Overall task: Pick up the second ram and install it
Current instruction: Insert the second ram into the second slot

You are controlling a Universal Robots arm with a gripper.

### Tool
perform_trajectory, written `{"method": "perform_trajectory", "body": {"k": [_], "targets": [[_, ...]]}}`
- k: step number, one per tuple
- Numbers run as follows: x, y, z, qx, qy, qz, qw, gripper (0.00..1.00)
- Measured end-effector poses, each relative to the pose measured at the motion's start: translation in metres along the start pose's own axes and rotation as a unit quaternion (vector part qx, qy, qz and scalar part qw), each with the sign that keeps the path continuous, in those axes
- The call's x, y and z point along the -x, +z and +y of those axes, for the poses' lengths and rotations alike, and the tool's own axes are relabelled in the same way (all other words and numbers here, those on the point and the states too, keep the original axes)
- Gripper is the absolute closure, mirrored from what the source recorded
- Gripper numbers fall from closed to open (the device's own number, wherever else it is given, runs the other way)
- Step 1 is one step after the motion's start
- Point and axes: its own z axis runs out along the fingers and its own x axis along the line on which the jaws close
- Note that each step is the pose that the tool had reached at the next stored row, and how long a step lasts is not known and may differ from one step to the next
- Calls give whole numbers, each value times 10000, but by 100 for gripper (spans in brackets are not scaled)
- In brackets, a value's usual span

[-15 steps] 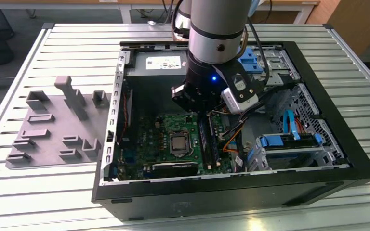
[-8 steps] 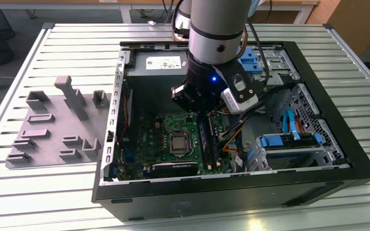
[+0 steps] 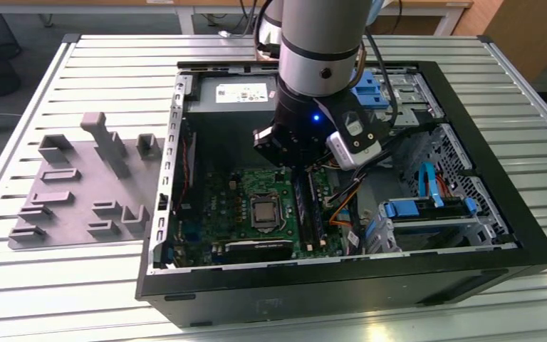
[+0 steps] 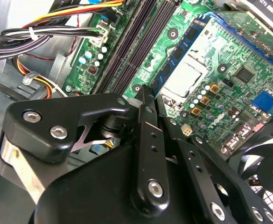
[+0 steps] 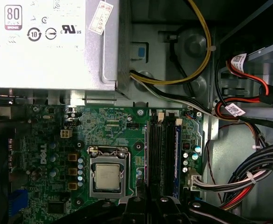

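In the exterior view my gripper (image 3: 290, 167) reaches down into the open computer case, just over the black memory slots (image 3: 304, 206). In the second wrist view its black fingers (image 4: 144, 107) are nearly together, and their tips sit at the near end of the second ram (image 4: 178, 53). This is a blue-green stick with dark chips, held above the board beside the processor socket (image 4: 190, 74). I see its end between the fingers. The first wrist view has the gripper (image 5: 149, 197) at the end of the slot row (image 5: 162, 154).
The power supply (image 3: 240, 92) fills the case's far end. Cable bundles (image 4: 43, 32) run beside the slots, away from the processor. Blue drive brackets (image 3: 426, 210) stand at the exterior view's right. A grey fixture plate (image 3: 74, 185) lies outside the case on the exterior view's left.
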Motion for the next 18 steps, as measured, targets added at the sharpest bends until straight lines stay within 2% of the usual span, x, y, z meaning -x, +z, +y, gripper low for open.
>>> {"method": "perform_trajectory", "body": {"k": [18], "targets": [[0, 21, 1, 0, 0, 0, 10000, 86]]}}
